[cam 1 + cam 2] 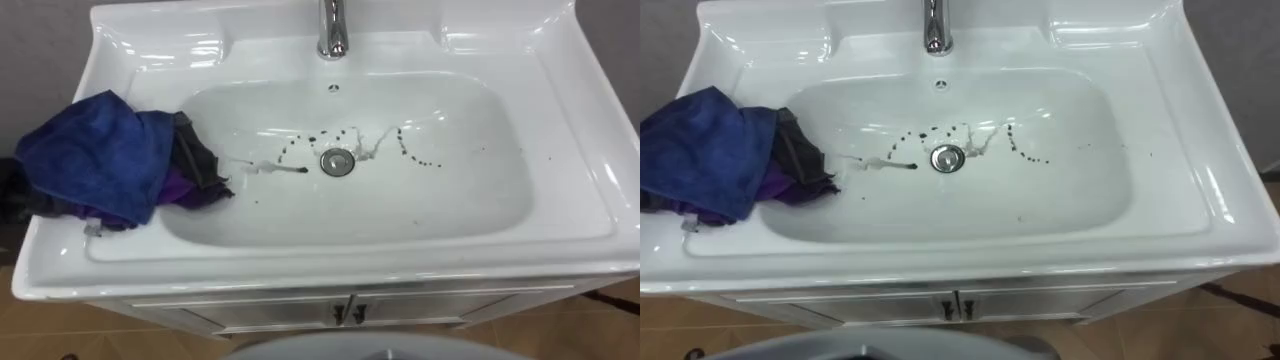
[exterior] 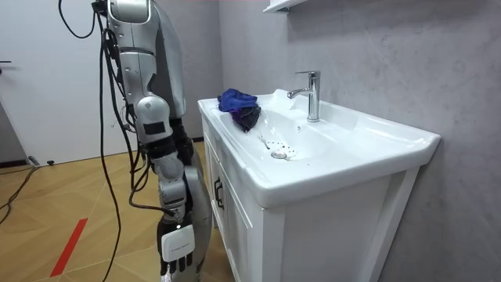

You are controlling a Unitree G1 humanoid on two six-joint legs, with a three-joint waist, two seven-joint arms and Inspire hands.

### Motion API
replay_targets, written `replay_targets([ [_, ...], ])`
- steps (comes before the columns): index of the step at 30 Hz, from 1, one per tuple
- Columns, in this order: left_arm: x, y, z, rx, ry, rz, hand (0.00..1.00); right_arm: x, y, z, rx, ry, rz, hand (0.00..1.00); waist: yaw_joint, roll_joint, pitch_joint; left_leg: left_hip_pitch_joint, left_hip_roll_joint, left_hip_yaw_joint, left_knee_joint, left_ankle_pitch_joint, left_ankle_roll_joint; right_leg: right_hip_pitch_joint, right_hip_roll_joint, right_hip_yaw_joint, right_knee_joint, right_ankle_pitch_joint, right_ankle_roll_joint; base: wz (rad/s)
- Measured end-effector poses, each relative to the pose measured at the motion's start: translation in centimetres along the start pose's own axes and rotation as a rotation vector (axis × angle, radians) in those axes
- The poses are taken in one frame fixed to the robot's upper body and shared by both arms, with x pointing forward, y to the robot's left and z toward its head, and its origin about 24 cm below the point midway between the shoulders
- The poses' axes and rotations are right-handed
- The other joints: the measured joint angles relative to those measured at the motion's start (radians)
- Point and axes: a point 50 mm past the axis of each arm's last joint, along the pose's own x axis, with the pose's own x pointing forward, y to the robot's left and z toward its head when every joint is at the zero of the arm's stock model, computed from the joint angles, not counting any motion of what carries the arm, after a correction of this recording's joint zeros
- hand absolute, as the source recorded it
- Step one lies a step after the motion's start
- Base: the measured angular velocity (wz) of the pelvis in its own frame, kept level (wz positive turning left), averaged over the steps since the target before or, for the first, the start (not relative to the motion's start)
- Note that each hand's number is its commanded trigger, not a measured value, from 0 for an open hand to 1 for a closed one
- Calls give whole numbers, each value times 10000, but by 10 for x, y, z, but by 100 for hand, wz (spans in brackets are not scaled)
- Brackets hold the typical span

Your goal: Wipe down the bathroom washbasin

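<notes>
I am looking down on the white basin [image 1: 560,130], which sits on a white cabinet [image 2: 313,235] against a grey wall. In the room view the robot stands upright on the wooden floor [image 2: 63,196], close to the cabinet front and facing it. Its right arm hangs straight down along its body, with the right hand [image 2: 177,249] low beside the cabinet, touching nothing. I cannot tell whether that hand is spread or closed.

A crumpled blue cloth [image 1: 95,155] lies on the left rim of the basin. A dark cloth [image 1: 195,160] with a purple patch is bunched under and beside it, and its edge droops over the rim into the bowl.

The chrome faucet [image 1: 333,30] stands at the back centre, with a small overflow hole [image 1: 334,88] just below it.

The metal drain [image 1: 338,162] is in the middle of the bowl floor. Dark specks [image 1: 415,150] arc around it on both sides, and a pale smear [image 1: 262,168] ending in a dark streak lies just to its left. A few finer dots are scattered further right.

Two small handles [image 1: 349,312] sit side by side on the cabinet doors.
</notes>
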Motion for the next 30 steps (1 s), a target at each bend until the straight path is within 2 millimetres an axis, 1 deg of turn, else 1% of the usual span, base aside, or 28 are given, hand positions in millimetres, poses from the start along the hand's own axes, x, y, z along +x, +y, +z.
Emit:
replay_targets([
  [6,0,0,-1,-7,-18,1,0,0,-2,-1,463,-58,87,0,-162,8,6,39,-1,-4,-13,1,0,130,14,-16,-115,2,0,0],
  [9,0,0,-3,-16,-33,-4,0,0,-2,-2,509,-24,98,0,-245,27,23,175,1,18,-44,0,0,262,27,6,-201,2,0,-2],
  [15,0,0,-2,-300,-126,67,0,0,-2,-1,821,-138,135,0,-235,15,34,174,3,15,-44,0,0,279,33,21,-231,1,0,0],
  [21,0,0,-4,-544,-19,211,0,-1,-3,1,1007,-198,9,0,-213,9,41,155,0,10,-66,0,0,300,67,151,-370,0,1,0],
  [25,1,-1,-13,-1332,135,217,0,-1,-4,6,1008,-277,-96,0,-197,23,38,158,1,10,-58,0,1,301,82,180,-359,4,-5,0],
  [27,1,-2,-19,-1958,179,220,0,-1,-4,4,1016,-224,-169,0,-197,31,32,171,1,0,-53,0,0,320,85,181,-363,6,-8,0],
  [30,1,-1,-30,-3583,339,295,0,-1,-6,2,1355,-206,-290,0,-178,54,33,161,1,-29,-47,0,1,323,86,131,-362,9,-13,1],
])
